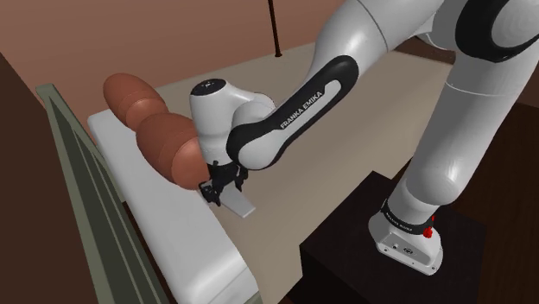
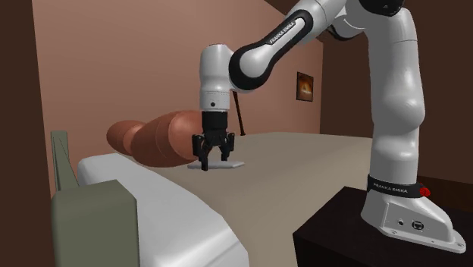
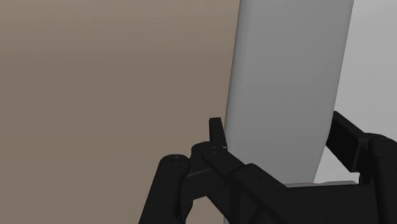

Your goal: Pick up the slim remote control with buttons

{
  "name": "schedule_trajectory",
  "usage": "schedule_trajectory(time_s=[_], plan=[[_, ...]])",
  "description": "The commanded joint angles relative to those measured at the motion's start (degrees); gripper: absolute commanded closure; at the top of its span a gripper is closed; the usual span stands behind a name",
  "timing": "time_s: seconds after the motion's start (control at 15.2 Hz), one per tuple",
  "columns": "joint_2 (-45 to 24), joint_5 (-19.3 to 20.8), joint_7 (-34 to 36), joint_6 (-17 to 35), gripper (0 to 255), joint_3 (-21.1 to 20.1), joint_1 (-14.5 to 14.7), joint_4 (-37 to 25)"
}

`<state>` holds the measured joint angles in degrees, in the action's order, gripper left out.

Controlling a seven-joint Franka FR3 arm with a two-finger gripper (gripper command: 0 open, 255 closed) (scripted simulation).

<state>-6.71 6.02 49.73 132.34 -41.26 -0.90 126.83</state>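
Note:
The remote (image 1: 239, 204) is a slim, plain light-grey slab with no buttons drawn on it. It lies low over the beige bed cover (image 1: 345, 147), just beside the brown cushions. My black gripper (image 1: 218, 190) points down and is shut on one end of it. In the second exterior view the gripper (image 2: 211, 161) stands upright over the remote (image 2: 229, 164), which looks flat at the bed's surface; I cannot tell whether it is lifted. In the wrist view the remote (image 3: 286, 83) runs away from the hand, clasped between the two fingers of the gripper (image 3: 280, 137).
Brown bolster cushions (image 1: 151, 129) lie close behind the gripper. A long white pillow (image 1: 173, 233) runs along the grey-green headboard (image 1: 78, 199). The dark stand (image 1: 380, 259) carries the arm's base. A thin dark pole (image 1: 275, 26) rises beyond the bed.

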Motion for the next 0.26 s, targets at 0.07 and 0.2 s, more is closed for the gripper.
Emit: schedule_trajectory(time_s=[0.07,0.2], plan=[[1.68,-1.66,-1.14,-2.26,255,-0.32,-0.30,-1.06],[1.77,-1.74,-1.21,-2.37,255,-0.32,-0.30,-1.10]])
